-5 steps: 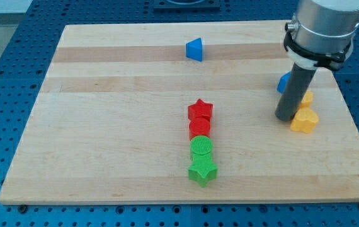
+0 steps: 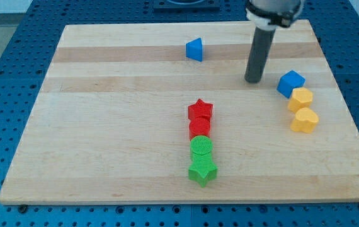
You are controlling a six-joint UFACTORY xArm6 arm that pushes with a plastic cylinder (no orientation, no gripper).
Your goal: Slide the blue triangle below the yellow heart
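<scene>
Taking the yellow heart (image 2: 305, 120) as landmark: nearest the view's bottom, well to its left and lower, lies the green star (image 2: 202, 171), with the green round block (image 2: 201, 148) touching it just above. Stacked on in the same column come the red round block (image 2: 199, 128) and the red star (image 2: 200, 111), roughly level with the heart but well apart from it to the view's left. The heart itself sits near the wooden board's (image 2: 104, 126) right edge. Touching it just above is a yellow block (image 2: 301, 99), shape hard to make out, and above that, touching, a blue cube (image 2: 290, 82). My tip (image 2: 252, 81) rests on the board up and to the left of the heart, just left of the blue cube, touching no block; it is a bare rod with no jaws and holds nothing. Farthest off, the blue triangle (image 2: 194, 49) lies well up and left of the heart, well apart from my tip.
</scene>
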